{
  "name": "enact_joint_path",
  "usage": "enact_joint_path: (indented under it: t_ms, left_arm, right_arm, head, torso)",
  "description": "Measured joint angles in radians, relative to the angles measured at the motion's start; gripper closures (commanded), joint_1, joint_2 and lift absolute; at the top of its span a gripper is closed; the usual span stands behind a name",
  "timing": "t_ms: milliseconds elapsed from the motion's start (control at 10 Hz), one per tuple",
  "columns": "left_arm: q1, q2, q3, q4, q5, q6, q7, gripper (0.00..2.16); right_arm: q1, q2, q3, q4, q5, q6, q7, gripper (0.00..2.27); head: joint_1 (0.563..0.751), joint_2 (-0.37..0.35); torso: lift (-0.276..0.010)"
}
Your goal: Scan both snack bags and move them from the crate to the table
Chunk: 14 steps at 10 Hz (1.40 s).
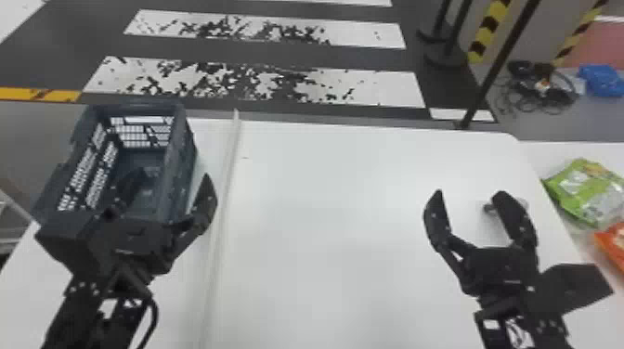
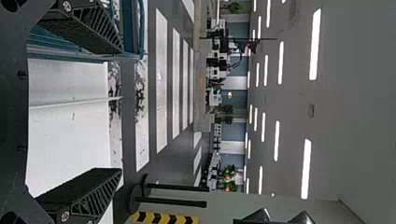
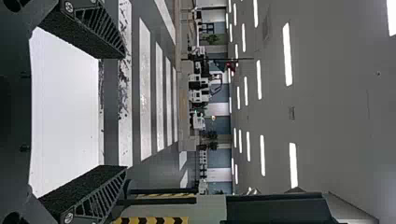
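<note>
Snack bags (image 1: 586, 191) lie at the right edge of the head view, on a white surface (image 1: 568, 151) just beyond the right edge of the white table (image 1: 325, 209). One is green, lying on its broad side; the orange one (image 1: 615, 241) is nearer the robot, partly cut off by the view's edge. The two are close together, though I can't tell whether they touch. The crate (image 1: 178, 171), dark blue with slotted walls, stands upright on the table's left part, left of a pale raised strip (image 1: 227, 171) that runs away from the robot. At the crate's near end is the left gripper (image 1: 172, 175), fingers spread wide, one over the inside of the crate and the other just beside its right wall. Contact with the crate is hard to judge. The right gripper (image 1: 470, 192) is above the right part of the table, left of the bags and well apart from the crate; its fingers are wide apart too. Both wrist views show the white tabletop between the parted fingers.
</note>
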Motion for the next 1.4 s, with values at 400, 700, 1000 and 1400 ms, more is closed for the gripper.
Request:
enact_joint_path:
  t_ms: [400, 700, 1000, 1400]
  left_arm:
    - [0.003, -0.002, -0.001, -0.003, 0.0, 0.0, 0.0, 0.1]
    - [0.003, -0.003, 0.0, -0.003, -0.001, 0.0, 0.0, 0.1]
    - [0.003, -0.004, -0.001, -0.005, -0.001, 0.0, 0.001, 0.1]
    - [0.008, -0.005, -0.003, -0.016, -0.001, 0.0, 0.001, 0.1]
  right_arm:
    - [0.0, 0.0, 0.004, -0.001, -0.001, -0.005, 0.0, 0.08]
    - [0.0, 0.0, 0.004, 0.0, -0.002, -0.009, 0.0, 0.09]
    - [0.0, 0.0, 0.004, 0.0, -0.005, -0.01, -0.001, 0.09]
    - [0.006, 0.0, 0.004, 0.0, -0.008, -0.024, -0.004, 0.09]
  head:
    - [0.695, -0.044]
    - [0.695, -0.044]
    - [0.695, -0.046]
    - [0.695, -0.048]
  torso:
    - [-0.088]
    - [-0.088]
    - [-0.088]
    - [-0.088]
